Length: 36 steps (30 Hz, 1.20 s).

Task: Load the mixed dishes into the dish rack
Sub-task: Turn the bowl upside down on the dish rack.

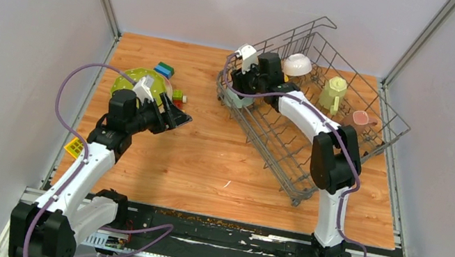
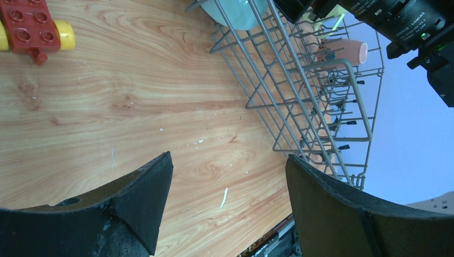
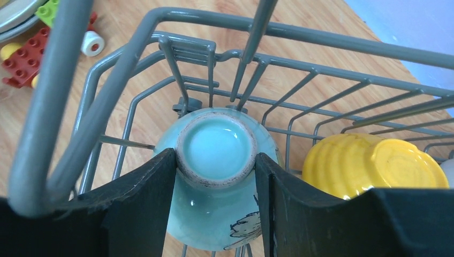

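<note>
The grey wire dish rack [image 1: 347, 157] stands at the back right. It holds a white bowl [image 1: 298, 64], a pale-green mug [image 1: 334, 93] and a pink mug [image 1: 361, 118]. My right gripper [image 1: 240, 90] reaches into the rack's near-left corner. It is shut on an upturned teal bowl [image 3: 217, 144], with its fingers [image 3: 144, 203] on both sides of the foot ring. A yellow bowl [image 3: 369, 163] lies beside it in the rack. The lime-green dotted plate [image 1: 138, 79] sits at the back left. My left gripper [image 1: 175, 118] is open and empty over bare wood [image 2: 229, 158], just right of the plate.
Toy blocks lie beside the green plate [image 1: 164, 69] [image 1: 179, 96]. A red and yellow block [image 2: 32, 29] shows in the left wrist view. A yellow block [image 1: 74, 146] sits at the table's left edge. Grey walls enclose the table on three sides.
</note>
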Each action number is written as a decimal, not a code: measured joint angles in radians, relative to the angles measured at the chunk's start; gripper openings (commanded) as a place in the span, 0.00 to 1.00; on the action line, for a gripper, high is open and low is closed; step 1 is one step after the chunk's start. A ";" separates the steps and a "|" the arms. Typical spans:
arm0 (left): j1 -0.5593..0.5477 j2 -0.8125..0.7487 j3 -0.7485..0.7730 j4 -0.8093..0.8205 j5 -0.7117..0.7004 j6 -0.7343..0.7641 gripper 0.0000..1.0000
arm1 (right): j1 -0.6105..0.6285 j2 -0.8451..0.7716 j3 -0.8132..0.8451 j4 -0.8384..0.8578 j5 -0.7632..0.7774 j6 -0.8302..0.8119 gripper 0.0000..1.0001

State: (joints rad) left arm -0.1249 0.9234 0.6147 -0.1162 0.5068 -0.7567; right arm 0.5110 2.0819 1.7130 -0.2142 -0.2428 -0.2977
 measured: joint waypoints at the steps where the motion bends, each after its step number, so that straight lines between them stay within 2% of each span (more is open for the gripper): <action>1: 0.000 0.000 0.000 0.000 0.000 0.000 0.84 | 0.000 0.000 -0.005 0.011 0.015 0.010 0.38; 8: 0.000 0.004 0.000 0.000 0.005 0.000 0.84 | -0.006 0.000 -0.011 0.043 0.113 0.068 0.38; 13: 0.000 0.003 0.000 0.000 0.005 0.000 0.84 | -0.031 -0.008 -0.047 0.117 0.166 0.121 0.42; 16: 0.000 0.003 0.000 0.000 0.006 0.000 0.84 | -0.063 -0.008 -0.047 0.132 0.195 0.130 0.48; 18: 0.000 0.003 0.000 0.000 0.007 0.000 0.84 | -0.078 -0.008 -0.047 0.141 0.193 0.133 0.58; 22: 0.000 0.004 0.000 0.000 0.007 0.000 0.84 | -0.096 -0.008 -0.058 0.153 0.173 0.137 0.68; 36: 0.000 0.004 0.000 0.001 0.007 0.000 0.84 | -0.077 -0.064 -0.098 0.159 0.038 0.121 0.73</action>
State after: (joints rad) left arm -0.1249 0.9276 0.6147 -0.1154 0.5140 -0.7570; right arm 0.4339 2.0174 1.6150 -0.0555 -0.2047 -0.1772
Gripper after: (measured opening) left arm 0.841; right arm 0.720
